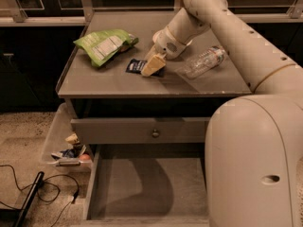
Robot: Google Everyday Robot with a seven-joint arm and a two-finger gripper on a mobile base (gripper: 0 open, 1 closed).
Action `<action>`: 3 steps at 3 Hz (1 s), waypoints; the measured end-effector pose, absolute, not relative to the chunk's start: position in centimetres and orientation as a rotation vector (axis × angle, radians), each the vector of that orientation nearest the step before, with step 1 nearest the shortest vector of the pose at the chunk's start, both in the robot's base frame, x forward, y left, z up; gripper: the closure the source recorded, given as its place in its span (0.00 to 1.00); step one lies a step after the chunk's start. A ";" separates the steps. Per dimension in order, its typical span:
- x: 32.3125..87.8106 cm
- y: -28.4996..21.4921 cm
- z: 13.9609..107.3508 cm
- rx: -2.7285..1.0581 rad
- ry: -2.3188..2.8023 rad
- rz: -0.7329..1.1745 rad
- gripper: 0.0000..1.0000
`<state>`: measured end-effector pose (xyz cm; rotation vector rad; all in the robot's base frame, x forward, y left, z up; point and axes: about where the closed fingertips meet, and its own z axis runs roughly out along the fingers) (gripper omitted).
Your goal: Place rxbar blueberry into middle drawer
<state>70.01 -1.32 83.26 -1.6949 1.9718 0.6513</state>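
Note:
The rxbar blueberry (136, 66), a small dark navy bar with white lettering, lies flat on the grey table top (113, 82) near its middle. My gripper (154, 65) is down at the table surface, over the bar's right end and touching or nearly touching it. The bar's right part is hidden behind the gripper. The middle drawer (147, 190) stands pulled out below the table, and its flat grey floor is bare.
A green snack bag (104, 44) lies left of the bar. A clear plastic bottle (203, 60) lies on its side to the right. A shut drawer front with a round knob (155, 133) sits above the open drawer. A side tray (66, 150) holds small items. Cables (28, 193) lie on the floor.

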 end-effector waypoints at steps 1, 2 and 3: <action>70.0 -1.3 83.3 -1.695 1.972 0.651 0.88; 70.0 -1.3 83.2 -1.695 1.972 0.651 1.00; 70.0 -1.3 83.2 -1.695 1.972 0.651 1.00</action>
